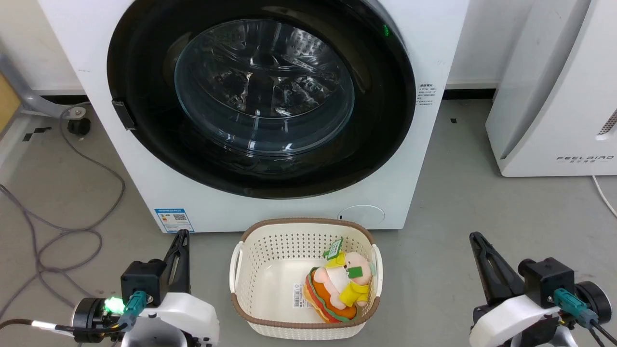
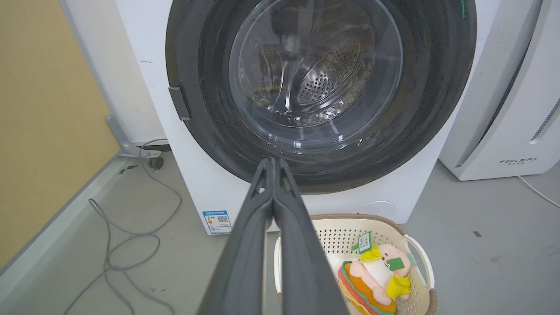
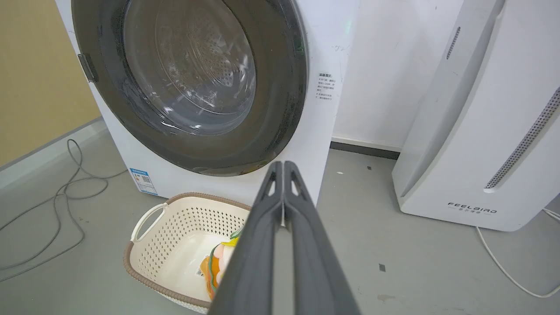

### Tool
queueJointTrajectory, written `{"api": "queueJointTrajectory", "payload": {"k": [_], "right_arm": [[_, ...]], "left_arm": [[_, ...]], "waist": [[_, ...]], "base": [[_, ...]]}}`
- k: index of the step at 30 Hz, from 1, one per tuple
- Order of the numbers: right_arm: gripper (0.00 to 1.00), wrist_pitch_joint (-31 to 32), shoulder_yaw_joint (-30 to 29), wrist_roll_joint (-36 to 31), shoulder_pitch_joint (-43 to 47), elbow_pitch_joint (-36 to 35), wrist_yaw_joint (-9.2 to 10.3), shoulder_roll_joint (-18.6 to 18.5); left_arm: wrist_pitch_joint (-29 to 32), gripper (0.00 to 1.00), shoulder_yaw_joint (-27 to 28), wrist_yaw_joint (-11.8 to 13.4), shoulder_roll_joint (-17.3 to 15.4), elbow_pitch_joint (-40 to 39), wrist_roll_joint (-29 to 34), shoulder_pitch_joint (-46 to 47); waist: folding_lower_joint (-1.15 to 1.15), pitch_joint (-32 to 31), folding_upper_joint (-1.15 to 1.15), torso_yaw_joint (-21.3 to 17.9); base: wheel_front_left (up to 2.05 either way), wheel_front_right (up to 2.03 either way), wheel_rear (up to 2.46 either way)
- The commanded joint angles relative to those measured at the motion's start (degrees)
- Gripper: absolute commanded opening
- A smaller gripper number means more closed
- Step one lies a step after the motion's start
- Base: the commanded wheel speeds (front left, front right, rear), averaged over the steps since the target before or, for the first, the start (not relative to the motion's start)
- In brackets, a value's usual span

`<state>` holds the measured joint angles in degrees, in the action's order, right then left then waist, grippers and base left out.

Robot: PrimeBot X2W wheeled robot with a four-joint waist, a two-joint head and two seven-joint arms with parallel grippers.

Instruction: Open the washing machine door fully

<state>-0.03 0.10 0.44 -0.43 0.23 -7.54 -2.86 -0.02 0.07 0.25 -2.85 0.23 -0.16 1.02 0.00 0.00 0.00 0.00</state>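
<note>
Head view, nearest first: the left fingers (image 1: 179, 255) and right fingers (image 1: 490, 270) sit low at either side. Each pair is pressed shut and holds nothing, as the wrist views confirm. Between them a basket (image 1: 308, 224) with a plush toy (image 1: 340, 289) stands on the floor. Beyond it the washing machine (image 1: 270, 212) faces the robot, and the washing machine door (image 1: 149, 140) is shut flush against its front. A small tab (image 1: 123, 114) on the door's left edge looks like the pull point. It lies up, ahead and slightly left of the left fingers, so the left arm is nearer.
</note>
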Motion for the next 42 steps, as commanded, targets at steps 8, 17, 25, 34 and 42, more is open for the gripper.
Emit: {"api": "queueJointTrajectory", "payload": {"k": [8, 17, 25, 34, 42], "right_arm": [[1.00, -0.3, -0.1, 0.2, 0.1, 0.3, 0.00, 0.0], [1.00, -1.4, -0.5, 0.7, 0.2, 1.5, 0.01, 0.0], [0.00, -2.4, -0.9, 1.3, 0.2, 2.5, 0.01, 0.0], [0.00, -3.4, -1.0, 2.6, 0.2, 3.1, 0.01, 0.0], [0.00, -4.4, -1.2, 7.0, 0.0, 3.6, 0.02, 0.0]], "left_arm": [[-0.3, 1.00, -0.2, -0.1, 0.0, 0.4, -0.3, 0.0], [-1.4, 1.00, -0.7, -0.6, 0.0, 2.2, -1.1, 0.4], [-2.4, 1.00, -1.0, -1.0, 0.0, 3.5, -1.7, 0.7], [-3.4, 1.00, -1.2, -1.5, 0.0, 4.9, -2.4, 1.1], [-4.4, 1.00, -1.2, -2.0, 0.0, 6.1, -3.2, 1.4]], "waist": [[0.00, 0.0, 0.00, 0.0], [0.00, 0.0, 0.00, -0.1], [0.00, 0.0, 0.00, -0.1], [0.00, 0.0, 0.00, 0.1], [0.00, 0.1, 0.00, 0.3]], "base": [[0.00, 0.00, 0.00], [0.00, 0.00, 0.00], [0.00, 0.00, 0.00], [0.00, 0.00, 0.00], [0.00, 0.00, 0.00]]}}
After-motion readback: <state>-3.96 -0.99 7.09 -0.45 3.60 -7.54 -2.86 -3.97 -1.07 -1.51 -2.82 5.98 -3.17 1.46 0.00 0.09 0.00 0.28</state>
